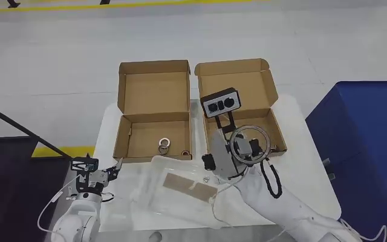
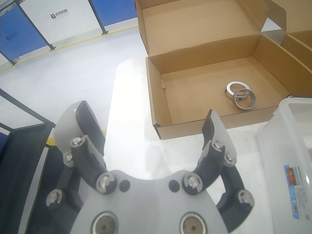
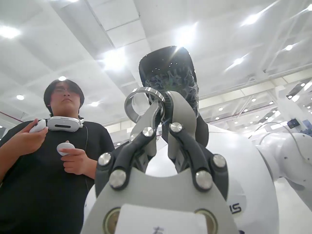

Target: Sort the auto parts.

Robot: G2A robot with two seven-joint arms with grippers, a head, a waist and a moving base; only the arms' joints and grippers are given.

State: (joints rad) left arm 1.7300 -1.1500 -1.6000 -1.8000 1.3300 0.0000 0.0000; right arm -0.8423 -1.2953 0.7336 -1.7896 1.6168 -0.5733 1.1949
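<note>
Right wrist view: the ring (image 3: 128,109) is in the right gripper (image 3: 162,103), clamped by its band with one finger inside the hoop and one outside. The rest of the hoop stands out to one side of the fingertips. The wrist is turned up away from the table (image 2: 126,93), so the ring is held aloft and touches nothing but the fingers.

The left gripper (image 2: 148,120) is spread wide and carries nothing. It hangs over the table edge, with the near corner of the left box (image 2: 180,130) just ahead of its fingertips. Two rings (image 2: 240,97) lie on that box's floor, touching, one propped on the other. They are farther ahead, on the side of the finger nearest the clear tray (image 2: 280,132). The right box (image 1: 236,81) stands open beyond the right arm's wrist.

Assessment: the pick is done and the placing is not; you are in the carry. The held ring looks like the same kind as the pair, so the left box is the likely destination.

Next move, as judged:
- Roll the wrist back down until the fingertips face the box floor.
- Cross the front wall with clearance.
- Release low so the ring does not roll.
- Turn slowly, because the hold is on a narrow band.
</note>
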